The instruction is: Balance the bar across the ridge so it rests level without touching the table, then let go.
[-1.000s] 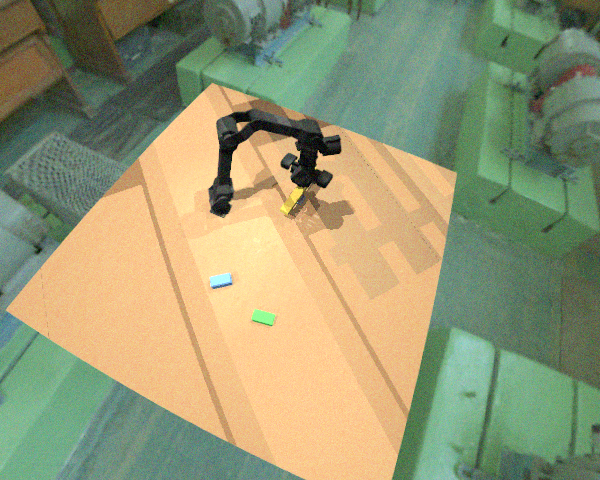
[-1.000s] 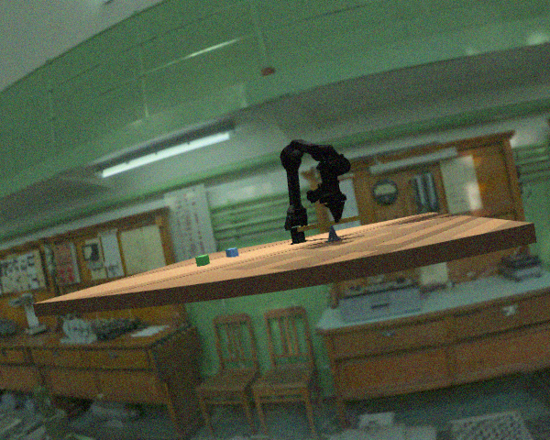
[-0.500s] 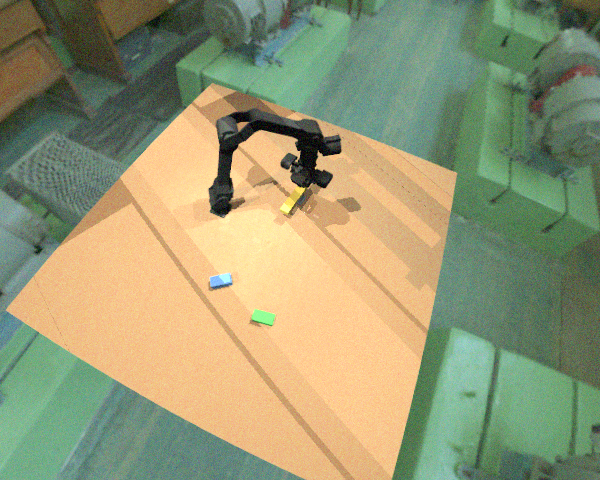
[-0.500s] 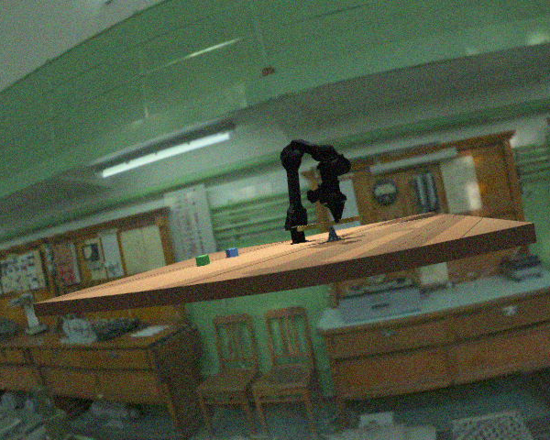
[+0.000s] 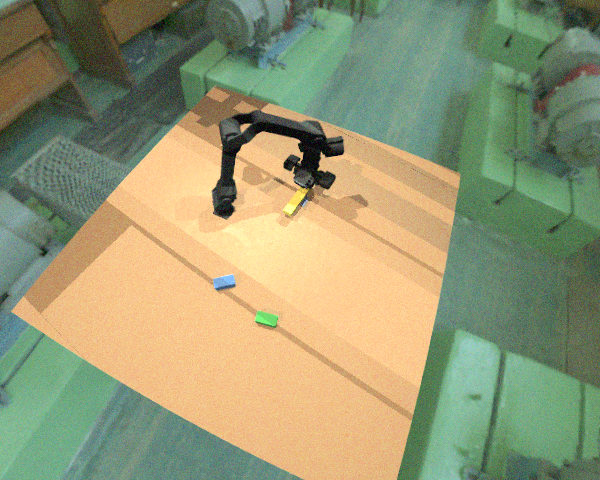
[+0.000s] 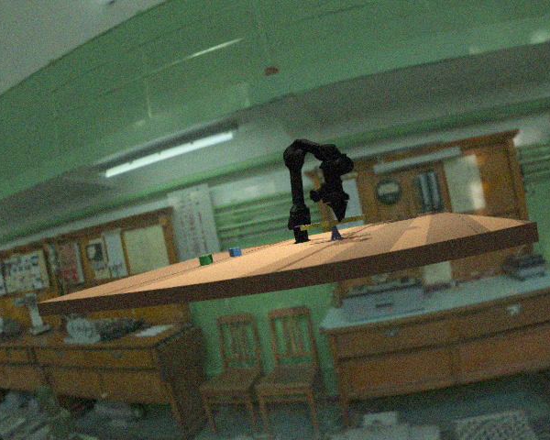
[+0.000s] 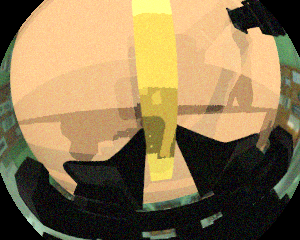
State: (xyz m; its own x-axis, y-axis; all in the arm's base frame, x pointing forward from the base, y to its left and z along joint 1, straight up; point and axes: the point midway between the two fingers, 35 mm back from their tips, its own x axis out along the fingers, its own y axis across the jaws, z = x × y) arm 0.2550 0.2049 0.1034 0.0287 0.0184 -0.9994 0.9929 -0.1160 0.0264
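The long yellow bar [image 5: 295, 202] [image 6: 315, 225] [image 7: 155, 50] is held between the fingers of my gripper [image 5: 305, 186] [image 6: 340, 219] [image 7: 158, 130], which is shut on it. In the exterior view the bar runs roughly parallel to the table top, with both ends above the table [image 5: 186, 361] [image 6: 266, 277]. The small blue-grey ridge [image 5: 304, 203] [image 6: 335, 234] stands on the table under the bar, close to the gripper. Whether the bar touches its top cannot be told. In the wrist view the ridge is mostly hidden beneath the bar.
A blue block [image 5: 224, 282] [image 6: 236, 251] and a green block [image 5: 266, 318] [image 6: 205, 258] lie on the table, well away from the ridge. The arm's base [image 5: 224, 202] [image 6: 299, 223] stands near the bar's outer end. Shadows and dark stripes cross the table top.
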